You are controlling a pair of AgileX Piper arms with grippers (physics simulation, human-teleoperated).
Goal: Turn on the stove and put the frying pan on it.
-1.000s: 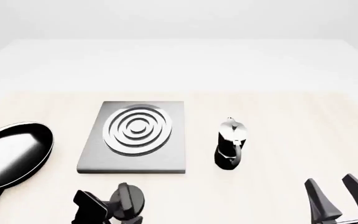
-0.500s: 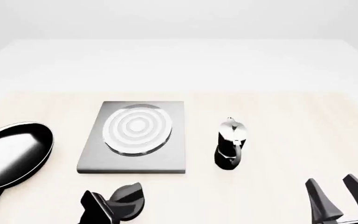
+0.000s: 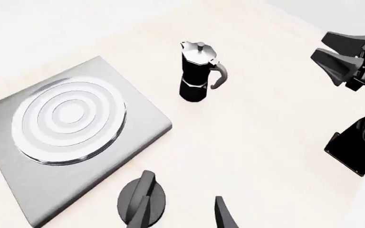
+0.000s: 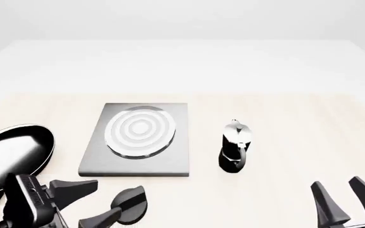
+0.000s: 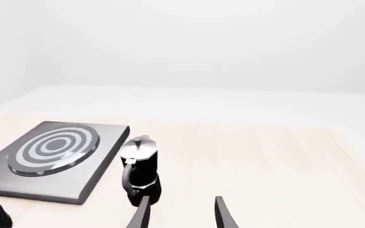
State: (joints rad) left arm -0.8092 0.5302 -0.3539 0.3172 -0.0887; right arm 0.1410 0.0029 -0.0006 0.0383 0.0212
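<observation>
The stove (image 4: 169, 159) is a grey square slab with pale rings, left of the table's middle; it also shows in the left wrist view (image 3: 141, 128) and the right wrist view (image 5: 106, 161). The frying pan (image 4: 14, 154) lies at the far left, its handle partly hidden behind my left arm. The black knob (image 4: 133, 202) sits in front of the stove and shows in the left wrist view (image 3: 157, 202). My left gripper (image 4: 105, 198) is open just left of the knob and holds nothing. My right gripper (image 4: 336, 186) is open and empty at the near right.
A black-and-silver moka pot (image 4: 235, 147) stands upright right of the stove, also in the left wrist view (image 3: 197, 71) and the right wrist view (image 5: 139, 168). The right arm (image 3: 360, 142) crosses the left wrist view.
The left gripper turned the knob, let go of it, opened and drew back to the left. The stove's rings went from dark-and-light to all pale. The right arm has not moved.
</observation>
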